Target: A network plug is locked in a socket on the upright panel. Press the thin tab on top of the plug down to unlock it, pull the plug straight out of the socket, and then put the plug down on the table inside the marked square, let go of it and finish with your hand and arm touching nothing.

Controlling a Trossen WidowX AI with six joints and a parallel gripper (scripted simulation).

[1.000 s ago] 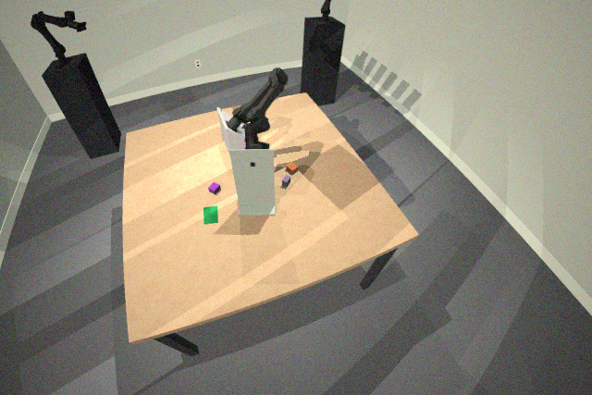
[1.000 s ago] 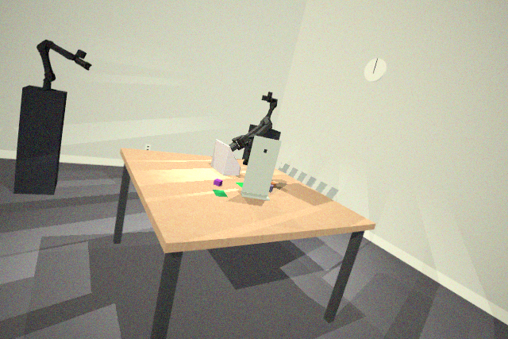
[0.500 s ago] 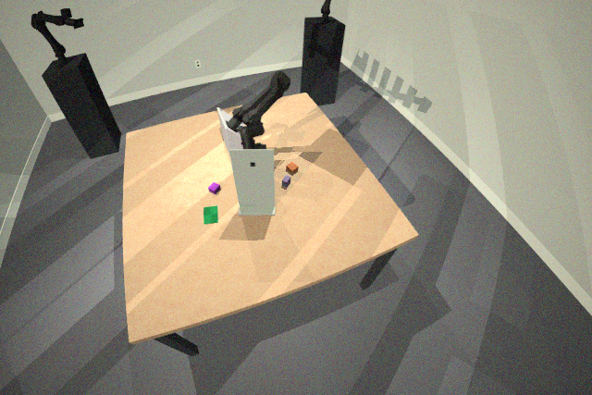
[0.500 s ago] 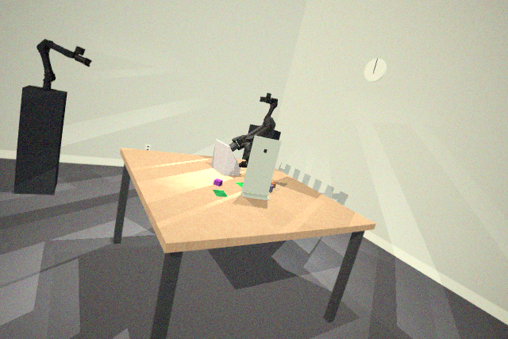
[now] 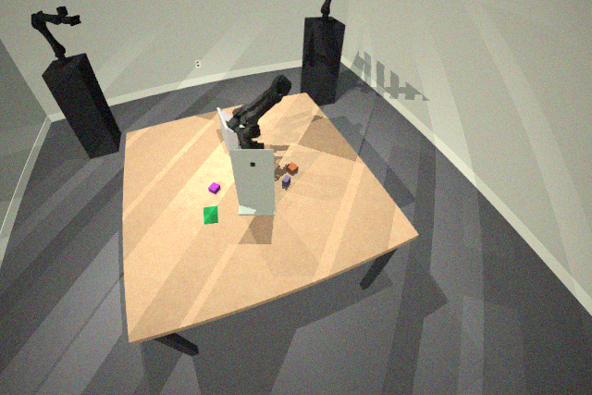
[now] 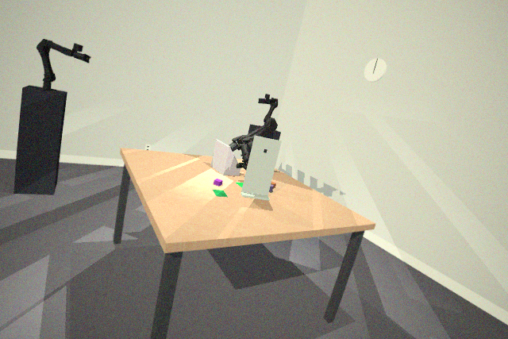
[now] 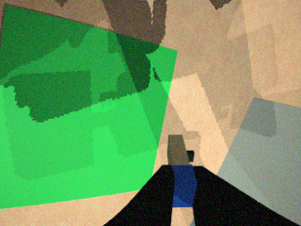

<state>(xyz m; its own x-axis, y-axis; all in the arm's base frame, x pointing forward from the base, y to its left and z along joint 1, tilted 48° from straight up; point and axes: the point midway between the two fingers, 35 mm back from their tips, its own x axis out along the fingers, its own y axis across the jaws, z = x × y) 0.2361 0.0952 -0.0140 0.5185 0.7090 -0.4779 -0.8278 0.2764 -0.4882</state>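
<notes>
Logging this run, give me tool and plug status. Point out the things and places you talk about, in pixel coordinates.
Tool [image 7: 181,175] shut on blue plug [image 7: 183,190]. Plug out of socket, above table, beside large green square [image 7: 61,155]. Nothing visible between plug and square.

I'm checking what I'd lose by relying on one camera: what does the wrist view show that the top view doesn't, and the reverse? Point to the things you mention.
Only wrist: the blue plug [image 7: 184,188] with its tan front end, held in the gripper [image 7: 181,175].

Only top: the purple block [image 5: 214,188] [image 6: 217,182], the orange block [image 5: 292,168] [image 6: 273,184] and the socket panel's hole-marked face [image 5: 258,190] [image 6: 259,171].

Both: the wooden table [image 5: 166,261] [image 6: 205,220] [image 7: 198,104] and green on it, though I can't tell whether it's the same patch.
</notes>
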